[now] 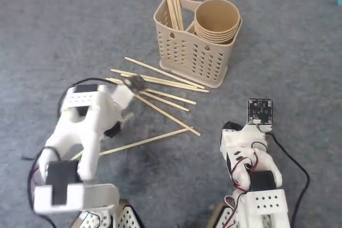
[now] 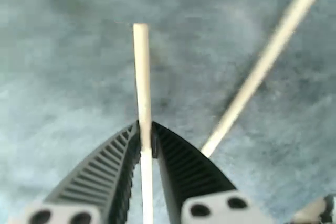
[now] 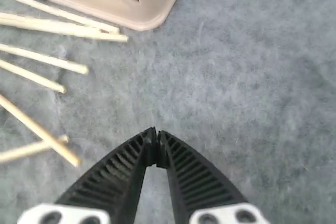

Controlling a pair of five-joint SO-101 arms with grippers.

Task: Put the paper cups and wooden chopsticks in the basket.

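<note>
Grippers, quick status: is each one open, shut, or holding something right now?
Left gripper: shut on a chopstick.
Right gripper: shut, holding nothing.

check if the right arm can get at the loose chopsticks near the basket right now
Probably yes. The right gripper is shut and empty over carpet, and the nearest loose chopsticks lie beside it with nothing between. The left gripper, shut on a chopstick, is in among the loose ones.

Left tool (image 2: pixel 145 127) pinches a chopstick (image 2: pixel 140 66); right tool (image 3: pixel 156 132) closed (arm (image 1: pixel 251 158) folded low).
</note>
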